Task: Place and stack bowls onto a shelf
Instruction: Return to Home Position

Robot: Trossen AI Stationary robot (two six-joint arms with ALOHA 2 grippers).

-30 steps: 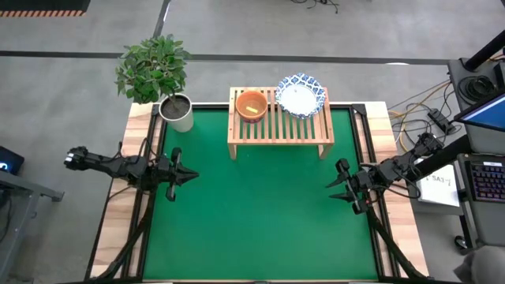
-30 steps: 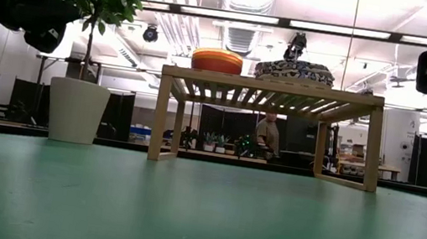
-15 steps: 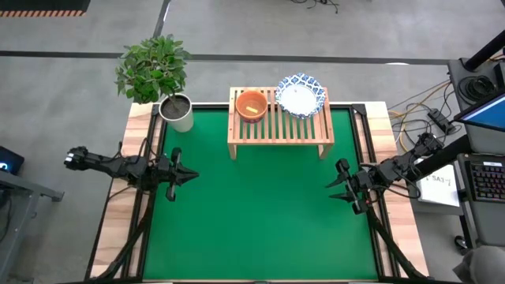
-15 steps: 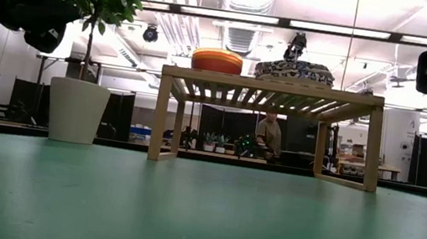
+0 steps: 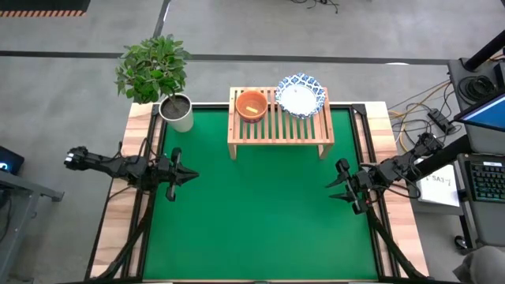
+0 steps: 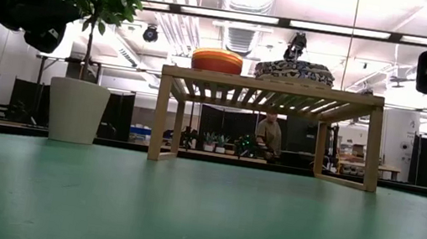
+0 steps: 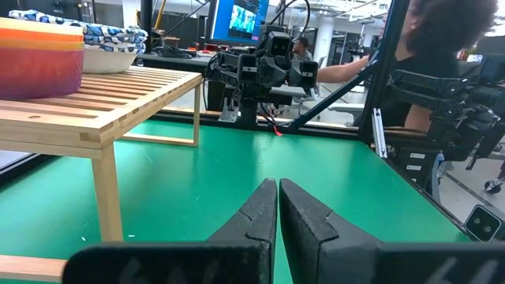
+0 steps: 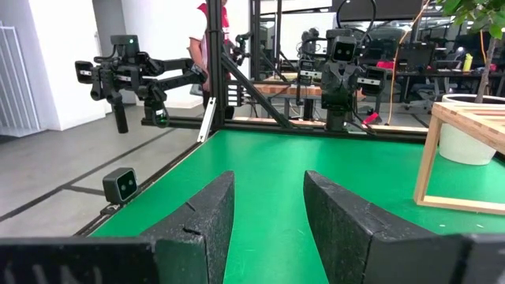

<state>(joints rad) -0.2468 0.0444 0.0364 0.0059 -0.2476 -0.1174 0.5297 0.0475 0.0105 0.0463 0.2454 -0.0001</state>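
Seen from above, a green mat (image 5: 260,221) covers a wooden table (image 5: 118,229).

At the left edge, the left arm lies low, reaching inward over the mat. The left gripper (image 5: 192,175) sits well short of the shelf. Its wrist camera shows the two dark fingers pressed together, holding nothing (image 7: 278,189).

At the back left corner stands a leafy green plant (image 5: 154,65) in a pale round pot (image 5: 177,114), just left of the shelf.

At the back centre is a low light-wood shelf with a slatted top (image 5: 280,130) and short side legs. On its left end sits a stack of small plastic bowls (image 5: 251,104), orange outside with yellow showing inside. From table height the stack (image 6: 217,60) shows banded rims, so several are nested. On the shelf's right end, just beside that stack, sits a stack of wide white bowls with blue patterned rims (image 5: 300,95); from table height it (image 6: 294,71) looks about as tall as its neighbour. A person (image 6: 268,134) stands far behind the shelf.

At the right edge, the right arm reaches inward. The right gripper (image 5: 332,190) hangs over the mat, in front of the shelf's right leg and apart from it. Its wrist camera shows the fingers spread apart, empty (image 8: 268,180).
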